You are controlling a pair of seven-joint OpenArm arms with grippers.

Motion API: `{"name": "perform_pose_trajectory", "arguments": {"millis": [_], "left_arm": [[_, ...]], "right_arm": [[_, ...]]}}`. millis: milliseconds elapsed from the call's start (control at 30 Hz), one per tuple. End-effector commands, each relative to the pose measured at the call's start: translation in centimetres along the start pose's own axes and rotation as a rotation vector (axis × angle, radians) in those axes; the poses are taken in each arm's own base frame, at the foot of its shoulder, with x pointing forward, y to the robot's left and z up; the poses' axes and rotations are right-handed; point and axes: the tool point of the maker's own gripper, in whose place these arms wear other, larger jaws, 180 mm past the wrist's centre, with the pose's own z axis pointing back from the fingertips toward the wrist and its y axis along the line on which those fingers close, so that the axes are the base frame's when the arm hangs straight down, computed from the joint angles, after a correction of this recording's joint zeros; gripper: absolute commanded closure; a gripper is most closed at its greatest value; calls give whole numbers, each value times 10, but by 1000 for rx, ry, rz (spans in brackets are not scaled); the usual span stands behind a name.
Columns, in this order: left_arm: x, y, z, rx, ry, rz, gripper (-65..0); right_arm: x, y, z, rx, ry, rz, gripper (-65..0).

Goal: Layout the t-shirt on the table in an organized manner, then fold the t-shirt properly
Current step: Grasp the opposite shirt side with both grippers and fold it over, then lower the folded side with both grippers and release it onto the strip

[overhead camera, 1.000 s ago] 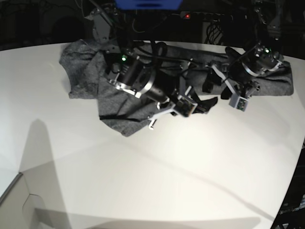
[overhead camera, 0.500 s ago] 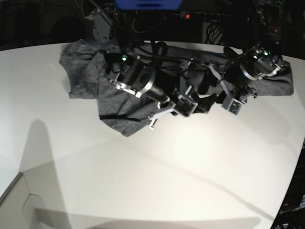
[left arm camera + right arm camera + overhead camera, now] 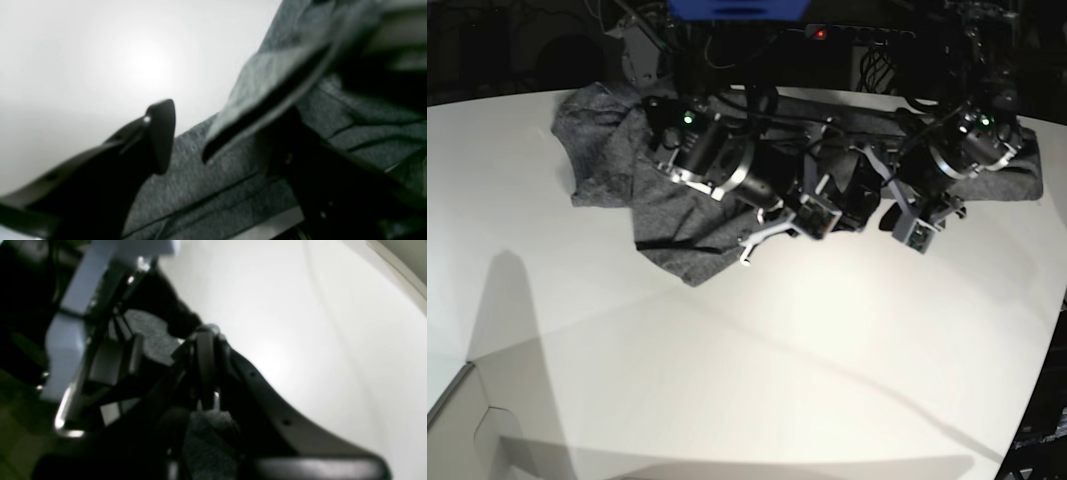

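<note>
Base and wrist views. The heather dark-grey long-sleeved knit t-shirt [image 3: 627,190] lies crumpled along the far edge of the large smooth white table [image 3: 747,360], spread from far left to far right. The right arm's tool [image 3: 832,215] sits at centre with its black jaws together, pinching a fold of the t-shirt [image 3: 203,440]. The left arm's tool [image 3: 186,143] hovers just right of it, jaws apart, one black finger [image 3: 161,133] over the t-shirt's near edge, the table [image 3: 100,66] beyond.
</note>
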Motion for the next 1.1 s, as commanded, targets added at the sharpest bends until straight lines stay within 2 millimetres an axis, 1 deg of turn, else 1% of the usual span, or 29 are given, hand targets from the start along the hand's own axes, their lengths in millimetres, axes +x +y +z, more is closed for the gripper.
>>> {"name": "perform_pose_trajectory", "arguments": {"millis": [0, 67, 167, 233, 267, 300, 433, 467, 500, 533, 600, 700, 900, 967, 1000, 1067], "left_arm": [[9, -6, 0, -22, -29, -16, -362], [9, -11, -2, -38, -27, -25, -362], [12, -15, -4, -49, -33, -30, -360], [12, -14, -4, -48, -32, -34, -333], [12, -14, -4, -47, -31, -36, -300], [12, -14, -4, -46, -30, -37, -250], [17, -13, -4, -52, -41, -53, -26], [18, -14, -4, -60, -44, -67, 0], [19, -16, -3, -71, -47, -82, 0], [19, -17, -3, -83, -48, -99, -14], [18, -20, -3, -96, -47, -119, 0], [18, -20, -3, -99, -44, -125, -1], [15, -14, -2, -62, -26, -161, -1], [17, -6, 1, -39, -33, -151, -1], [17, -3, 3, -28, -37, -145, -1], [15, 2, 5, -15, -32, -136, -1]], "right_arm": [[20, 1, 0, 5, -73, -1, 0], [21, 5, -1, 16, -75, 4, 0], [21, 5, -1, 16, -75, 4, 0], [21, 5, -1, 16, -75, 4, 0], [21, 5, -1, 16, -75, 4, 0], [22, 5, 0, 16, -77, 4, 0], [22, 5, 0, 16, -78, 4, 0], [22, 5, 0, 16, -78, 4, 0], [22, 5, 0, 16, -78, 4, 0], [22, 5, 0, 15, -79, 6, 0], [23, 4, -1, 15, -80, 7, 0], [23, 3, 0, 10, -79, 6, 0], [20, 2, 0, 8, -71, 6, 0], [16, 0, 2, 6, -59, 12, 0], [16, 0, 3, 5, -59, 15, -10], [15, 0, 4, 5, -58, 15, -58]]}}
